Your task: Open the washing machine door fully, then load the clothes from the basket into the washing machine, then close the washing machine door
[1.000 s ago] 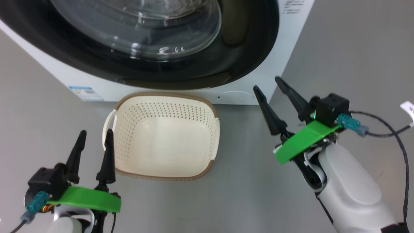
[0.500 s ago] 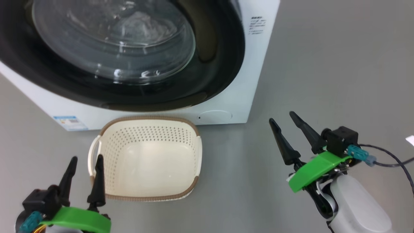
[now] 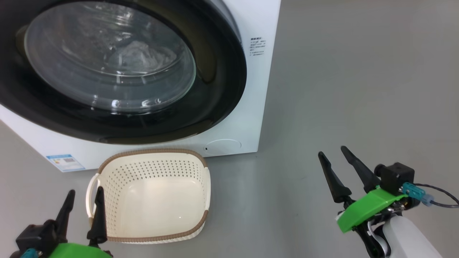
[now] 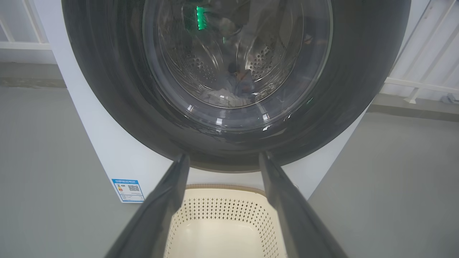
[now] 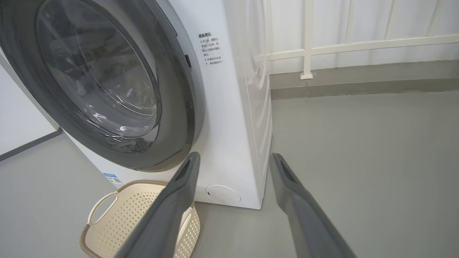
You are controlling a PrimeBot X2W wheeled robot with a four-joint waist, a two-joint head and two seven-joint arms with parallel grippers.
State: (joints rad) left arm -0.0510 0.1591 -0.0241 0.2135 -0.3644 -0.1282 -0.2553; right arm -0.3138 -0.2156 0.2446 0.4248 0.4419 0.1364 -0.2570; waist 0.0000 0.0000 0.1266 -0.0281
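Both pincers stand spread wide and empty: the left pincer [image 3: 85, 191] low beside the basket [image 3: 154, 154], the right pincer [image 3: 331, 151] well apart over bare floor [image 3: 340, 89]. The basket sits empty just before the washing machine [image 3: 261, 89]. The washing machine door [image 3: 222, 71] looks shut, with the clothes [image 3: 140, 53] pale behind its glass, so the job seems done.

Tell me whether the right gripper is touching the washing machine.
Apart. The head view shows bare grey floor between the right gripper and the washing machine.
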